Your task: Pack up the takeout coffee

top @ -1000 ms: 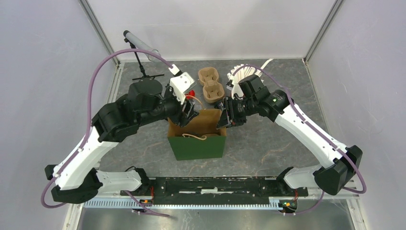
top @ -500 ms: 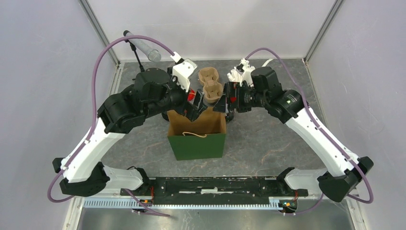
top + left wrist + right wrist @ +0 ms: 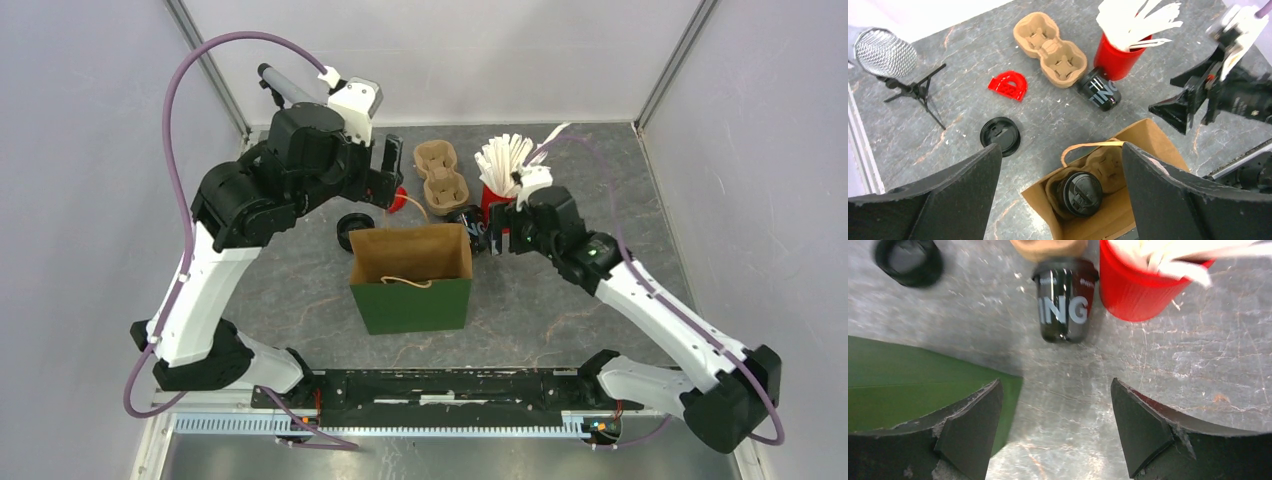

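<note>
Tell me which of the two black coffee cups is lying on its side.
The black cup with white lettering, on the table beside the red plastic cup. The other stands upright, lidded, in the green paper bag.

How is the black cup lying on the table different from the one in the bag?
The table cup lies on its side, loose, white lettering showing. The bag cup stands upright, seated in a carrier, showing only its lidded top. Both are black.

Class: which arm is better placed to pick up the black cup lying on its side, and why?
Right: its open gripper points at the black cup lying close ahead, while the left gripper hangs high above the bag.
</note>
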Available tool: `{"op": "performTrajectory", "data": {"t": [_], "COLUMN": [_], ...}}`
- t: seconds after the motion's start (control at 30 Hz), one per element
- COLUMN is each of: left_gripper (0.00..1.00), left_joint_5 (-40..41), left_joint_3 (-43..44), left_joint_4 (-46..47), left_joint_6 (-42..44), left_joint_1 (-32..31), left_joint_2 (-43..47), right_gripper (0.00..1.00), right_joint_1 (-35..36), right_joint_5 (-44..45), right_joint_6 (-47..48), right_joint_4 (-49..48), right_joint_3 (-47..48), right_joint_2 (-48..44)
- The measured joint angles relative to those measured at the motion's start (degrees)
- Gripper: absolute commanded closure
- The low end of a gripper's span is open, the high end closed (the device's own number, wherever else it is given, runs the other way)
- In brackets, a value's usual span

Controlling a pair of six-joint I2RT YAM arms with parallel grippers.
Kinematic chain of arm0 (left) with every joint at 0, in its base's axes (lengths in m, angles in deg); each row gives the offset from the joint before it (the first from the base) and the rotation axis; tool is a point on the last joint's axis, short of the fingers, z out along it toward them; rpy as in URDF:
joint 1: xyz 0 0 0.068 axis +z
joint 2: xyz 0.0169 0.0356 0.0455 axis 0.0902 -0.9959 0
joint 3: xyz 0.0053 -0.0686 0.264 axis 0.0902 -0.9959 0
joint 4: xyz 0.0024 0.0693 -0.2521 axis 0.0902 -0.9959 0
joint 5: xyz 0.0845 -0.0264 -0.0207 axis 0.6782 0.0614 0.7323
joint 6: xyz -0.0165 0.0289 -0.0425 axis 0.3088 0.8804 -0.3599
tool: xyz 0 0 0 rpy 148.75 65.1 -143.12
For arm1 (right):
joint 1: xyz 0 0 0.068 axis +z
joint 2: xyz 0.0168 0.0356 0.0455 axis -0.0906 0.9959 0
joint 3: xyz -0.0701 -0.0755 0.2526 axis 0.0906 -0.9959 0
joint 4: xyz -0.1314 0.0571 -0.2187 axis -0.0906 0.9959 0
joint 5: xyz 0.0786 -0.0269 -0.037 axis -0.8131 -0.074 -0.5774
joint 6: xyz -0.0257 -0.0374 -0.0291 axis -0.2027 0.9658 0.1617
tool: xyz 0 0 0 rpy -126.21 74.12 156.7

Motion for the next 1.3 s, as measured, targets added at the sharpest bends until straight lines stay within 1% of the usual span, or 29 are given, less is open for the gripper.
{"op": "performTrajectory", "data": {"t": [0.1,0.17,0.33,0.47,0.67,0.9,0.93,1.0,1.13,1.17,1.3], "left_gripper": [0.1,0.11,0.11,0.11,0.13,0.15,0.15,0.16,0.18,0.18,0.18], "left_joint_5": [-1.6,-3.6,-10.0,-13.8,-17.0,-19.6,-19.7,-19.8,-20.5,-20.7,-21.6], "left_joint_3": [0.4,0.1,-3.0,-4.7,-5.6,-6.7,-7.0,-7.3,-7.5,-7.5,-7.8], "left_joint_4": [-1.5,-2.4,-2.9,-3.0,-3.1,-3.2,-3.1,-3.2,-3.1,-3.1,-2.5], "left_joint_6": [-1.3,-2.2,-4.4,-4.8,-5.3,-6.8,-6.8,-6.8,-7.2,-7.3,-8.3], "left_joint_1": [2.7,5.3,11.5,15.0,17.3,17.5,17.5,17.6,17.5,17.6,17.6], "left_joint_2": [-0.4,-0.7,-0.8,-0.7,0.7,3.9,4.3,4.8,4.9,4.9,5.2], "right_gripper": [0.18,0.17,0.15,0.14,0.14,0.15,0.16,0.21,0.37,0.4,0.41], "right_joint_1": [0.2,0.8,2.7,3.5,3.8,3.8,3.8,3.8,3.8,3.8,3.8], "right_joint_5": [0.1,0.4,1.6,2.7,6.3,10.5,10.5,10.5,10.5,10.4,10.0], "right_joint_6": [2.3,3.7,6.8,8.5,11.3,14.1,14.3,14.7,15.3,15.5,15.7], "right_joint_4": [-4.9,-8.3,-18.1,-24.7,-31.0,-34.1,-34.2,-34.5,-34.9,-34.9,-33.7], "right_joint_3": [-6.5,-9.4,-11.6,-12.2,-12.1,-11.3,-10.8,-9.6,-8.5,-8.5,-8.6], "right_joint_2": [1.9,3.9,10.3,15.9,22.7,28.6,29.4,31.1,32.4,32.2,29.8]}}
